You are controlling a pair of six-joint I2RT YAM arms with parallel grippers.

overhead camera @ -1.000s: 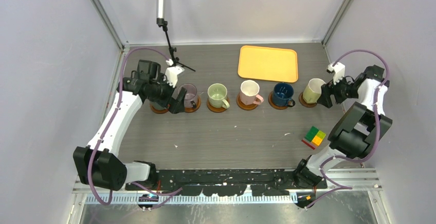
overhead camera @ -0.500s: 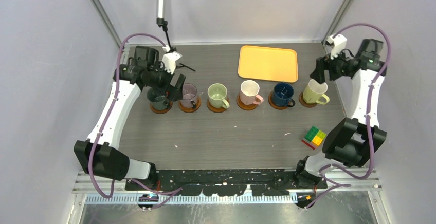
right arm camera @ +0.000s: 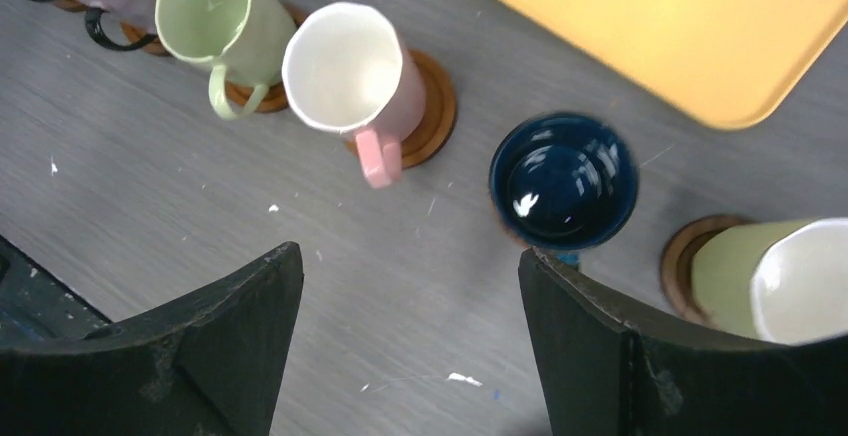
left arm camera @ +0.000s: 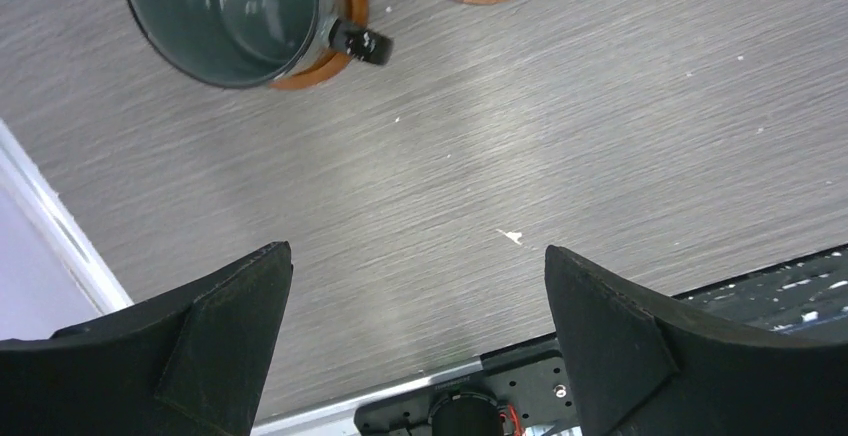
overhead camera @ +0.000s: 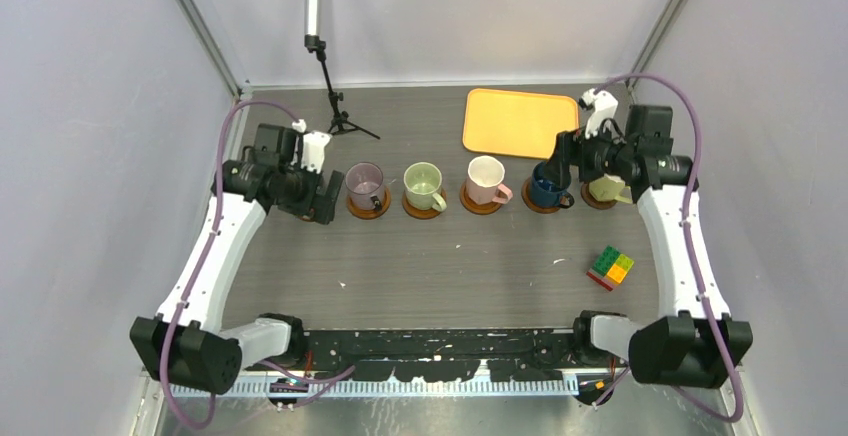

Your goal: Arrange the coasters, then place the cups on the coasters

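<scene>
A coloured block (overhead camera: pixel 611 266) lies nearest, toward the right. Beyond it, in a row and each on its own coaster (right arm camera: pixel 436 106), stand the dark green cup (left arm camera: pixel 235 16), mauve cup (overhead camera: pixel 364 186), light green cup (overhead camera: pixel 423 185), pink cup (overhead camera: pixel 485 178), navy cup (overhead camera: pixel 548 183) and pale yellow cup (right arm camera: pixel 760 281). The left gripper (left arm camera: pixel 415 286) hangs by the dark green cup, jaws wide, holding nothing. The right gripper (right arm camera: pixel 410 266) hangs by the navy cup, equally wide and empty. A yellow tray (overhead camera: pixel 520 123) lies farthest back.
</scene>
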